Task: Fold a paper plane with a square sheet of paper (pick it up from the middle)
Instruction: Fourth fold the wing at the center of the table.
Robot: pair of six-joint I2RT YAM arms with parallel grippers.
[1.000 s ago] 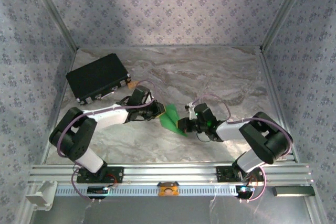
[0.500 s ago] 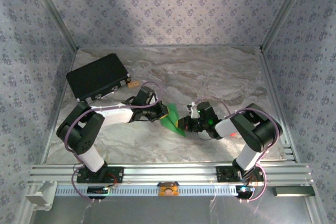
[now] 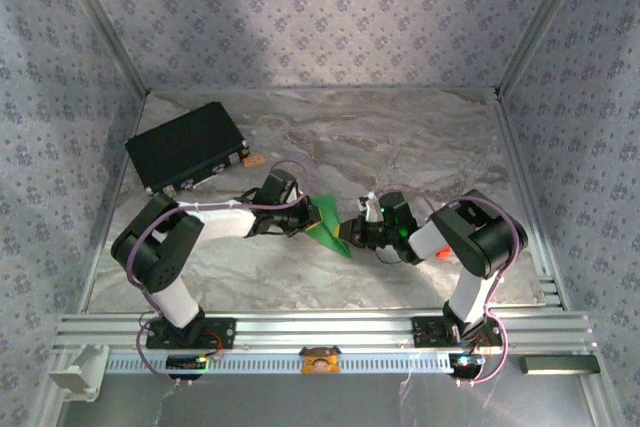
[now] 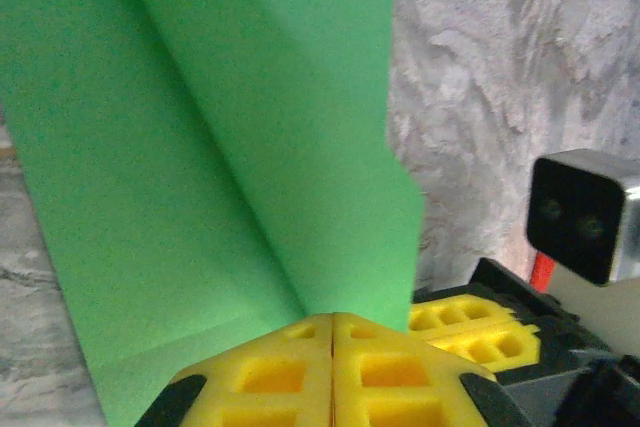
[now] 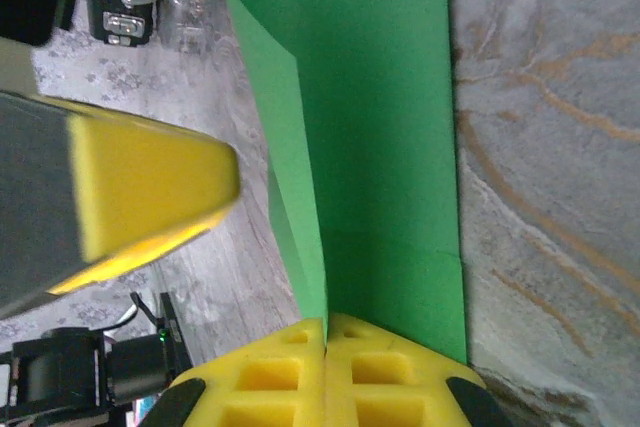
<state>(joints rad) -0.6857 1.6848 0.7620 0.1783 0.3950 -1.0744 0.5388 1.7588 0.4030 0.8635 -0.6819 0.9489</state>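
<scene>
Clenching the green paper [image 3: 328, 219], left pincer [image 3: 310, 216] and right pincer [image 3: 347, 236] hang above marbled table [image 3: 400, 137] inside patterned walls [image 3: 320, 17]

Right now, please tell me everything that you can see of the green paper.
The paper is thin, bright green, plain and unmarked. It is folded: a sharp crease runs along it, and overlapping layers give one edge a step. It is near the middle of the table, with one pointed corner toward the near edge. The left gripper and the right gripper are each shut on it at the crease. Whether it touches the table I cannot tell.
</scene>
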